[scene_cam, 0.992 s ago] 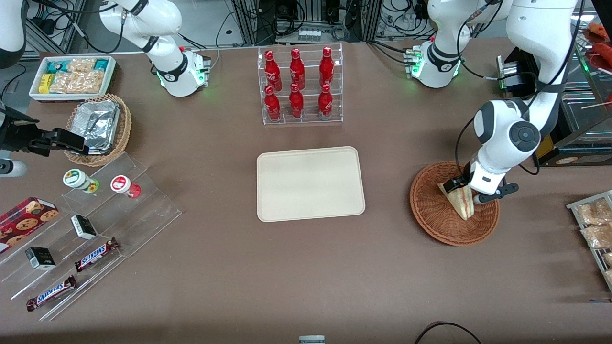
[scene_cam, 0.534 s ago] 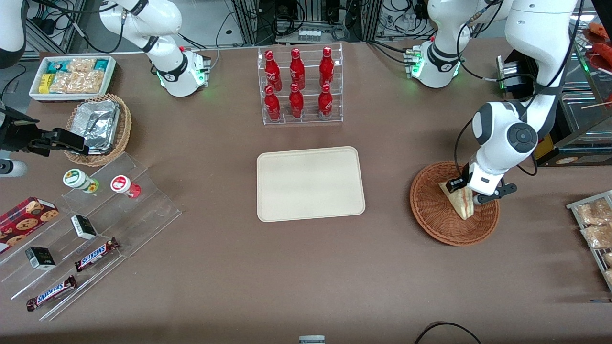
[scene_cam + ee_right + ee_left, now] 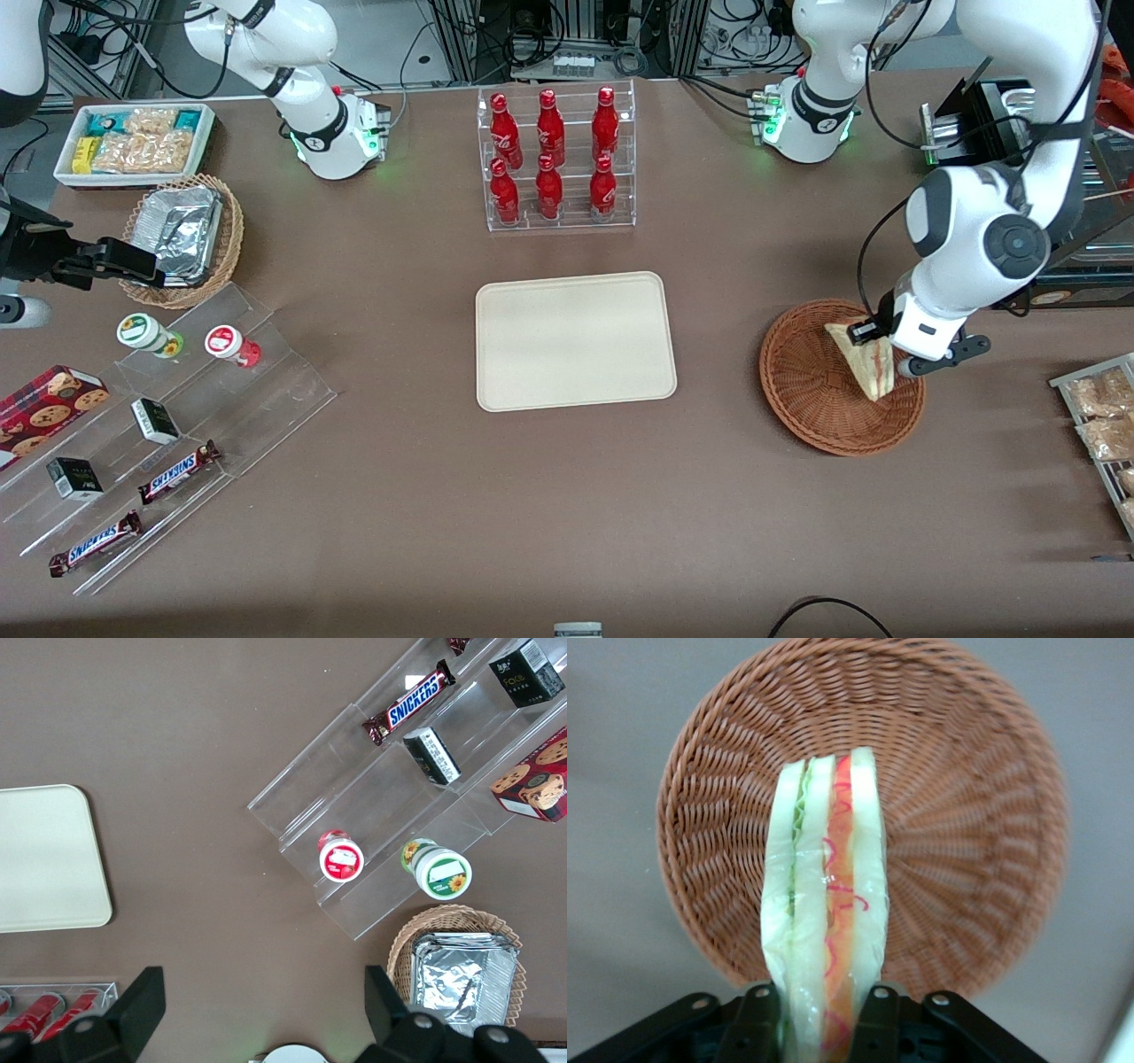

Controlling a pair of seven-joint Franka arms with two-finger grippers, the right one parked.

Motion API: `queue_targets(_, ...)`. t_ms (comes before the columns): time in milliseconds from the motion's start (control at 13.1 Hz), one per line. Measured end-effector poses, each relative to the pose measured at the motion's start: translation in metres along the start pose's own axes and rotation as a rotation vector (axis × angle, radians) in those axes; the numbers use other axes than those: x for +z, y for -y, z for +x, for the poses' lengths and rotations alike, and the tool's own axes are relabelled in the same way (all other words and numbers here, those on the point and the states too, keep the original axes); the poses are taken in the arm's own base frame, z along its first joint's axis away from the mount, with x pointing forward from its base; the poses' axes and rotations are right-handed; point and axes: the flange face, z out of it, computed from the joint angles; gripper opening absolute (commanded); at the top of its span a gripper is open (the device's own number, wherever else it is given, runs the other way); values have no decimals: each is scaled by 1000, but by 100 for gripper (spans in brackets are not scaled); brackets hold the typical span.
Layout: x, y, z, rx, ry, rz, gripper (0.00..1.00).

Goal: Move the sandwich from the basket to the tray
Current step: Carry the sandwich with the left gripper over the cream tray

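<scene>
The sandwich (image 3: 866, 363) is a pale bread wedge with red and green filling. My left gripper (image 3: 881, 348) is shut on it and holds it lifted above the round reddish-brown basket (image 3: 811, 399). In the left wrist view the sandwich (image 3: 828, 904) stands between the two black fingers (image 3: 755, 1023), with the empty basket (image 3: 957, 842) below it. The cream-beige tray (image 3: 574, 340) lies flat at the table's middle, toward the parked arm's end from the basket, with nothing on it. The tray's corner also shows in the right wrist view (image 3: 44, 859).
A clear rack of red bottles (image 3: 555, 159) stands farther from the front camera than the tray. A rack of snack packets (image 3: 1099, 416) lies beside the basket at the working arm's end. A foil-lined basket (image 3: 183, 235), a white snack bin (image 3: 133, 142) and clear display steps (image 3: 159, 425) lie toward the parked arm's end.
The gripper has risen with the sandwich, lifting it off the basket floor and shifting slightly toward the working arm's end. The sandwich has tilted a little.
</scene>
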Motion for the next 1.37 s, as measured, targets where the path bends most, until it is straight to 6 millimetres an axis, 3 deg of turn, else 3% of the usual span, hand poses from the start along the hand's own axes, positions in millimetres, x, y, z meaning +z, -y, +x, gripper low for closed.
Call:
queue_targets(229, -46, -77, -27, 2, -9, 1, 0)
queue_targets(381, -55, -129, -54, -7, -21, -4, 0)
queue_targets(686, -55, -208, -96, 22, -31, -13, 0)
queue_targets(1068, -22, -319, -141, 156, -13, -15, 0)
queue_targets(1373, 41, -390, -178, 241, -1, 40, 0)
